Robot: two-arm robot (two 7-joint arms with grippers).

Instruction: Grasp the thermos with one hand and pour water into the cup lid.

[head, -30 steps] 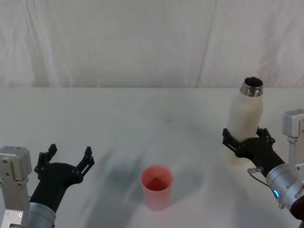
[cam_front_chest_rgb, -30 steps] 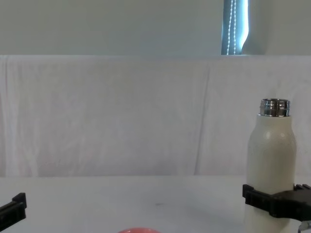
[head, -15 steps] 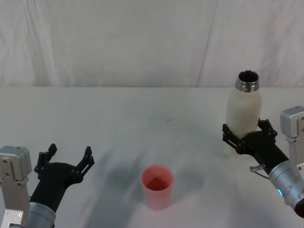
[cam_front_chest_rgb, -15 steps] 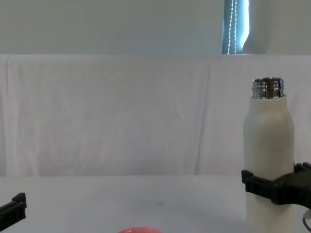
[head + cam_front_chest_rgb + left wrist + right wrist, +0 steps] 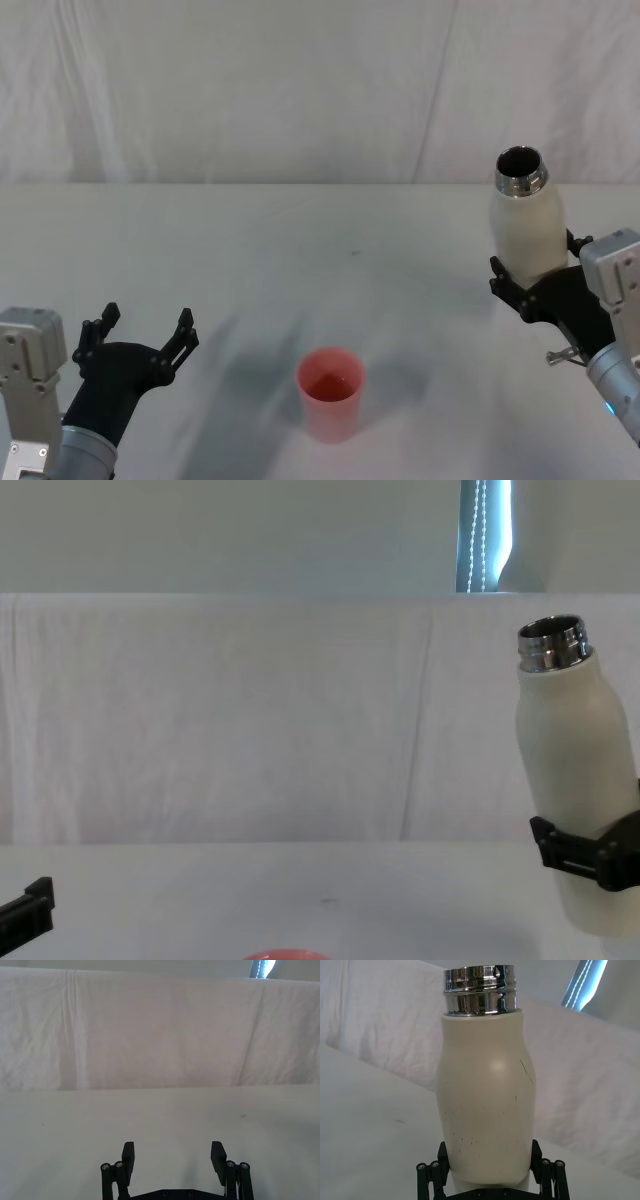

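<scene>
Right end effector point(image 5: 545, 285) clamped around the lower body of the thermos point(image 5: 527, 222), lifted clear of the white table point(image 5: 300, 260), steel neck tilted slightly toward the left. Pink cup lid point(image 5: 329, 392) upright on the table, well to the left of that end effector and lower. Left end effector point(image 5: 140, 335) spread wide, hovering low, left of the cup lid.

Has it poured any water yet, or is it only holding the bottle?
Done: the right gripper is clamped around the thermos and holds it clear of the table, its open neck tipped slightly toward the middle. In hand: raising and tipping it. Left: the pour itself; no water is leaving the neck. The left gripper waits open near the table's left front.
</scene>
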